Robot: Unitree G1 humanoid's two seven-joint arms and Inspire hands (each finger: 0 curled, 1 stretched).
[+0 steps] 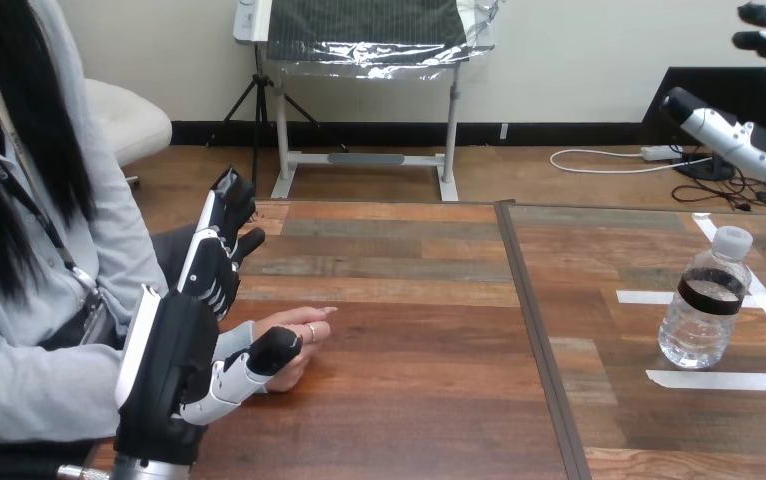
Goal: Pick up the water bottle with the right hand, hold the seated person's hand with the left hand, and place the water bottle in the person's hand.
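One water bottle stands near right robot hand

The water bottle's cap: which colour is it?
White. The cap sits on the clear water bottle; the head view shows it best.

Here's what I've got on my feed: a brown plank-pattern wooden bench, split by a dark seam running front to back. Right of the seam, a clear plastic water bottle with a white cap and a dark label band stands upright among white tape strips. Left of it, the person's hand rests on the wood.
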